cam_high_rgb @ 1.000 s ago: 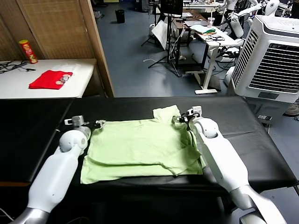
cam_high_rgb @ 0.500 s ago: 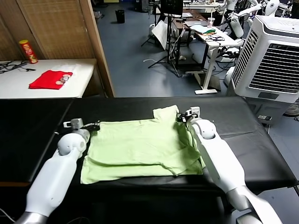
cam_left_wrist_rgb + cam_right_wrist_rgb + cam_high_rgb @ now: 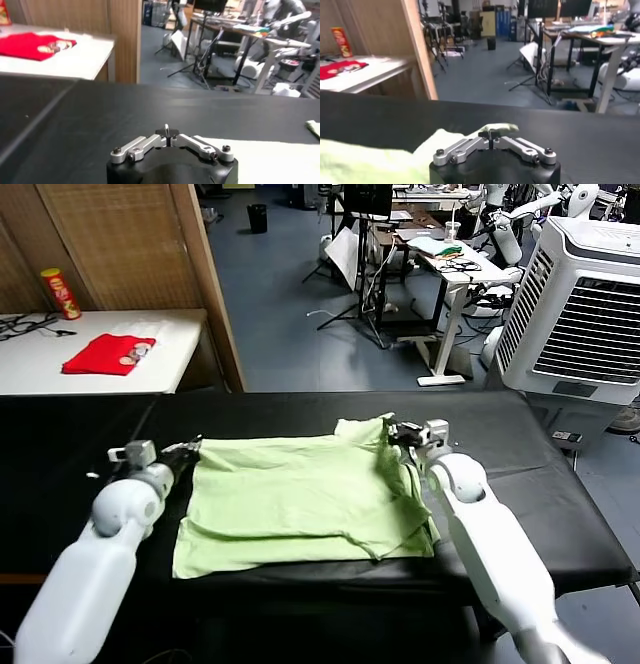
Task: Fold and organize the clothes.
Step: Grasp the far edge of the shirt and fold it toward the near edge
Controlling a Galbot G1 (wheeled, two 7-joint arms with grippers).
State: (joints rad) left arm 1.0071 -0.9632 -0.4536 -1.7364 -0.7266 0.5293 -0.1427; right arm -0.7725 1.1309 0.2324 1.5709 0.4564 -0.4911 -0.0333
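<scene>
Shirt point(image 3: 300, 499) spread wide between both arms. Left gripper point(image 3: 188, 450) pinching far left corner, right gripper point(image 3: 393, 434) clamped on far right sleeve.

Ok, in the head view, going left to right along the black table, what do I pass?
Left pincer at the shirt's far left corner → pale yellow-green shirt spread on the black table → right pincer at the shirt's far right corner.

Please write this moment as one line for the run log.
shirt: partly folded on black table | left gripper: shut at its far left corner | right gripper: shut on its far right corner
</scene>
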